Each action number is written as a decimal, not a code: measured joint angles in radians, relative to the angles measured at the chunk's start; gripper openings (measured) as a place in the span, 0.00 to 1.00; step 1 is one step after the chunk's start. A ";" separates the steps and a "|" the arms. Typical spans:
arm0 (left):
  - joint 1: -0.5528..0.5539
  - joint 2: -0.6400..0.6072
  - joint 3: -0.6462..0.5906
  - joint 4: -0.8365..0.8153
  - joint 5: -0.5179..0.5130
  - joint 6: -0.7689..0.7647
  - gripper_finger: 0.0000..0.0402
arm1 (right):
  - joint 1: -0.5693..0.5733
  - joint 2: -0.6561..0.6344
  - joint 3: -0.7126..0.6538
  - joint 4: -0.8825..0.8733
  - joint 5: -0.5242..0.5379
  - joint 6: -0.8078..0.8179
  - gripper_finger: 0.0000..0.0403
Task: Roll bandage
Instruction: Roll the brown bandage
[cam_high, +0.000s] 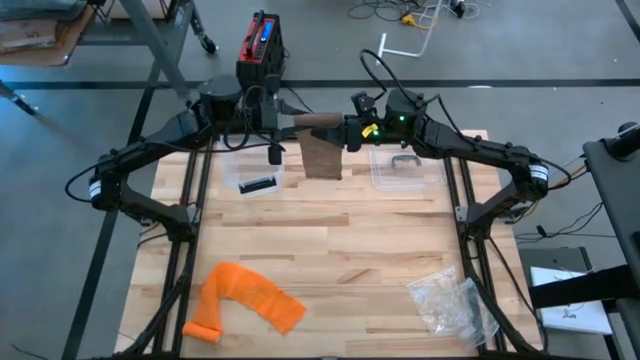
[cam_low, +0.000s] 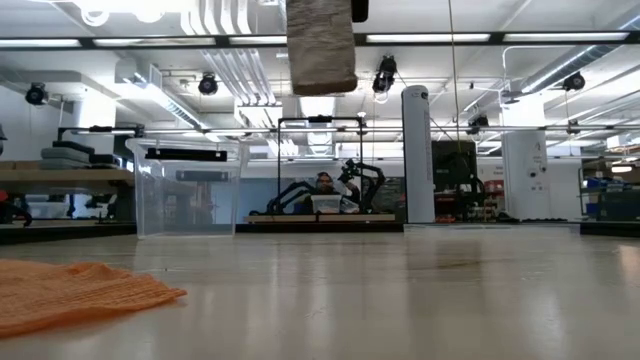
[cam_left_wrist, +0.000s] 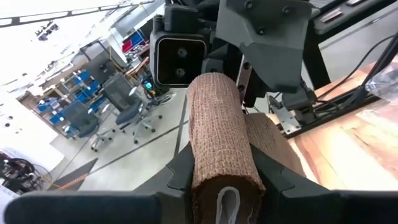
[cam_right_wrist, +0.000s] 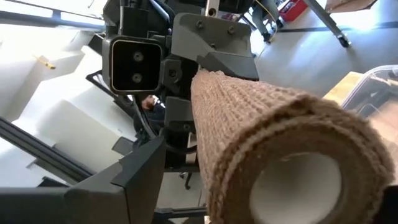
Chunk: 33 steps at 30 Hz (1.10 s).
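Brown bandage roll mostly wound, held up high over the table's far edge, pinched by the left gripper, right gripper at its other end, grip unclear, loose tail hanging, left to roll.

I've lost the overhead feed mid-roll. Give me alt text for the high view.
Both arms meet at the far middle of the wooden table, holding a brown bandage roll between the left gripper and right gripper, with a loose tail hanging down. An orange cloth lies near left, a clear plastic bag near right.
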 joint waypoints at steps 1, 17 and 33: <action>0.000 0.000 0.000 -0.001 0.001 0.000 0.22 | 0.000 0.000 0.000 0.000 0.002 -0.005 0.58; -0.002 -0.002 0.000 0.016 0.016 -0.003 0.22 | -0.002 0.000 0.000 -0.001 0.012 -0.027 0.68; -0.020 -0.020 0.000 0.015 0.017 -0.003 0.22 | -0.044 0.000 0.000 0.032 0.004 -0.110 0.84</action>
